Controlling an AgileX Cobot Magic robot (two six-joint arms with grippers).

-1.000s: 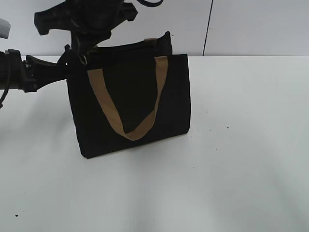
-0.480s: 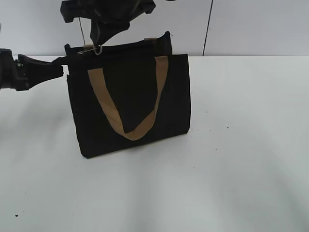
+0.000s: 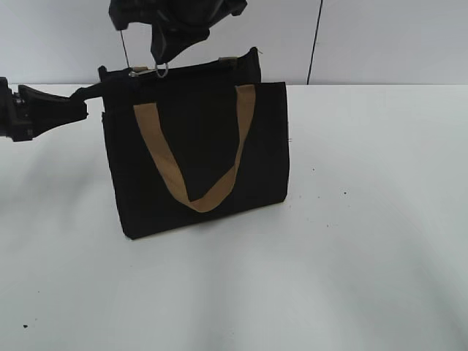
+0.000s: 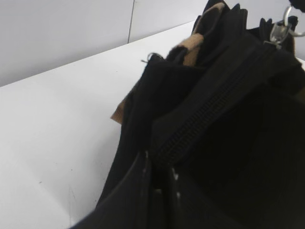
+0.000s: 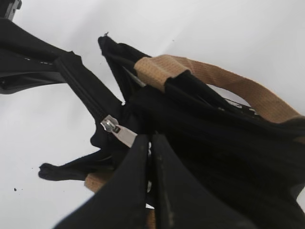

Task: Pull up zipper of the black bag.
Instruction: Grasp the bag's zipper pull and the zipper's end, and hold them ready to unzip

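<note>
The black bag (image 3: 197,153) stands upright on the white table, with a tan strap handle (image 3: 190,175) hanging down its front. The zipper (image 4: 214,105) runs along its top edge. Its silvery pull tab (image 3: 161,70) sits left of the middle of that edge. My right gripper (image 3: 164,60) comes down from above and is shut on the pull tab (image 5: 121,132); its fingers (image 5: 138,181) meet at the tab. My left gripper (image 3: 86,99) is shut on the bag's left end fabric, at the zipper's start (image 4: 162,155). The pull's ring (image 4: 288,24) shows far up the zip line.
The white table (image 3: 365,219) spreads in front and to the right of the bag. A pale wall with a dark vertical seam (image 3: 314,44) stands behind. The rear tan strap (image 5: 238,88) arches over the bag's top in the right wrist view.
My right gripper has moved to the right along the bag's top edge, taking the pull tab with it. My left arm has drawn slightly left while holding the bag's corner.
</note>
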